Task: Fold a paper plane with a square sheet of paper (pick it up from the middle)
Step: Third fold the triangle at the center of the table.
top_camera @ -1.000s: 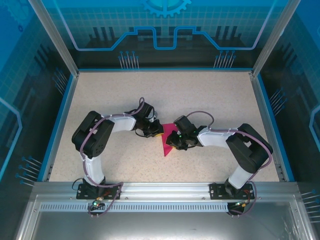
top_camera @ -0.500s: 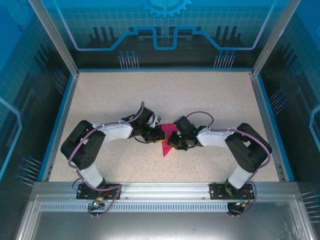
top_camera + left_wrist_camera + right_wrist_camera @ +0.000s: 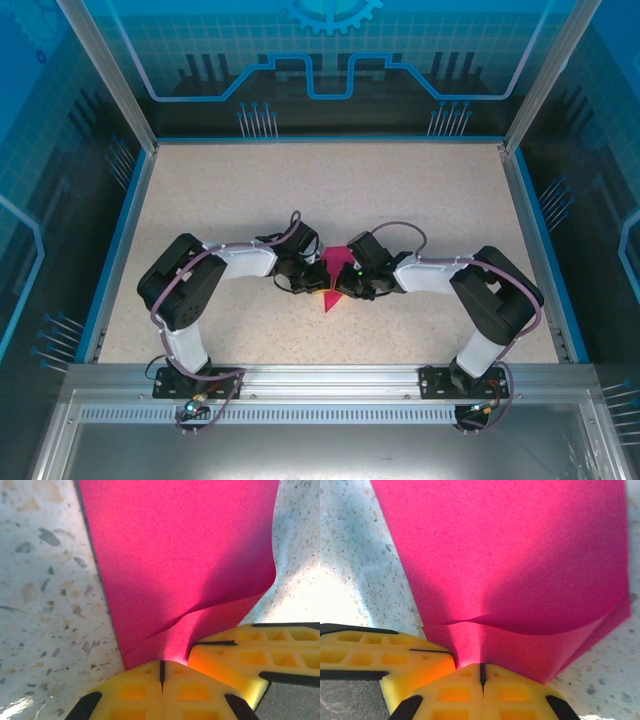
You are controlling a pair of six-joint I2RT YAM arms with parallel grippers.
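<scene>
The left gripper (image 3: 162, 674) has its two yellow fingers pressed flat together on an edge of the single magenta sheet of paper (image 3: 180, 555). The seam between them is a thin dark line with the paper coming straight out of it. The right gripper (image 3: 482, 676) is clamped in the same way on the same sheet, so one sheet is pinched by two grippers. In the left wrist view the paper rises from the pinch with a flap curling over toward the right, and the right gripper's yellow fingers (image 3: 250, 650) lie just beside on that side. In the right wrist view a shallow curved crease crosses the sheet above the pinch, a second layer peeks out along its right edge, and the left gripper's fingers (image 3: 380, 650) sit close on the left. The top view adds the wider layout. The left arm (image 3: 235, 258) and the right arm (image 3: 430, 275) bend inward and meet near the middle of the speckled table (image 3: 420, 190). The sheet sits between the two grippers there, with a pointed tip jutting toward the near edge.
</scene>
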